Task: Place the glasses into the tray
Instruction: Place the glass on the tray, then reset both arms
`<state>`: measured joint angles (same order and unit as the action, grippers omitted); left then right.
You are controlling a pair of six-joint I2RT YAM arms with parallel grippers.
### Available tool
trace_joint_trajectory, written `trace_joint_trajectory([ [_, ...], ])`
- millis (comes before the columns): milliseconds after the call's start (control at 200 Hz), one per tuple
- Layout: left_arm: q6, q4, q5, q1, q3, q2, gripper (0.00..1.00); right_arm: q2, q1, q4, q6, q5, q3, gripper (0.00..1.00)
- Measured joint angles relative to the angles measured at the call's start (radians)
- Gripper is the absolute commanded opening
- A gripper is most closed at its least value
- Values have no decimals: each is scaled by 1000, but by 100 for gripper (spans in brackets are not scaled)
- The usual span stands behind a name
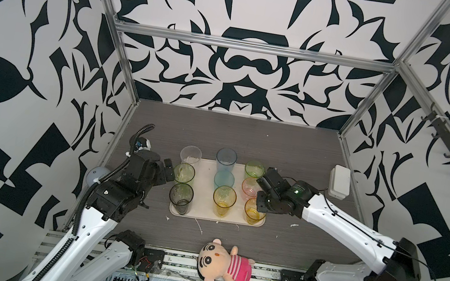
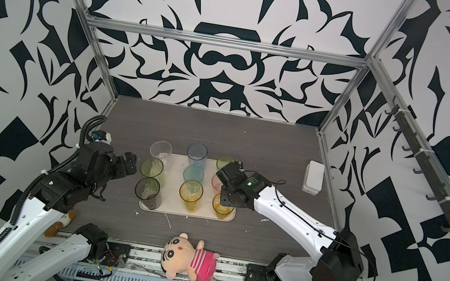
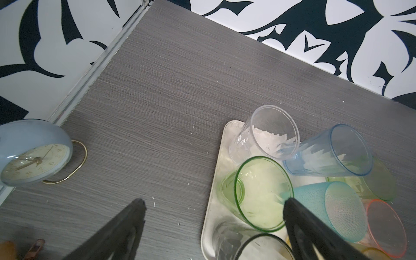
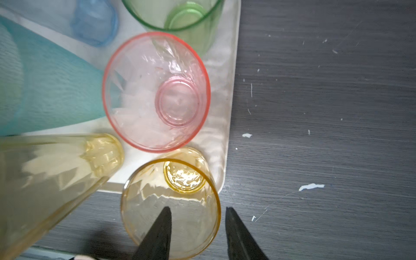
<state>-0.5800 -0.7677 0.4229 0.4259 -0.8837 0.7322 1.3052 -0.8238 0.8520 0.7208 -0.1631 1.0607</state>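
Observation:
The beige tray (image 1: pixel 202 202) (image 2: pixel 172 197) lies mid-table with several glasses standing in it in three rows. Among them are a clear glass (image 1: pixel 191 155), a blue glass (image 1: pixel 226 157), a teal glass (image 1: pixel 224 179), a pink glass (image 4: pixel 155 90) and a smoke grey glass (image 1: pixel 180 197). My right gripper (image 4: pixel 197 210) (image 1: pixel 258 213) is open astride the rim of the short yellow glass (image 4: pixel 171 202) at the tray's front right corner. One finger is inside it and one outside. My left gripper (image 3: pixel 213 201) (image 1: pixel 170 171) stands wide open at the tray's left edge beside a short green glass (image 3: pixel 263 193), holding nothing.
A small white box (image 1: pixel 340 181) sits at the right wall. A plush doll (image 1: pixel 222 266) lies at the front edge. A blue-grey clock (image 3: pixel 33 157) stands by the left wall behind my left arm. White flecks dot the grey table (image 1: pixel 248 139).

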Motion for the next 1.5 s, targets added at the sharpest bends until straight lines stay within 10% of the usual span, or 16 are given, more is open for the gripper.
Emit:
trace_joint_trajectory([
  [375, 21, 24, 50, 0, -87, 63, 99, -161, 167, -25, -138, -71, 70, 60],
  [730, 196, 226, 221, -8, -106, 137, 99, -253, 420, -224, -338, -141, 5, 99],
  [1210, 288, 698, 294, -415, 183, 203, 99, -179, 697, -575, -409, -159, -238, 100],
  [1500, 375, 1028, 292, -467, 404, 359, 99, -52, 770, -824, -412, -158, -386, 100],
])
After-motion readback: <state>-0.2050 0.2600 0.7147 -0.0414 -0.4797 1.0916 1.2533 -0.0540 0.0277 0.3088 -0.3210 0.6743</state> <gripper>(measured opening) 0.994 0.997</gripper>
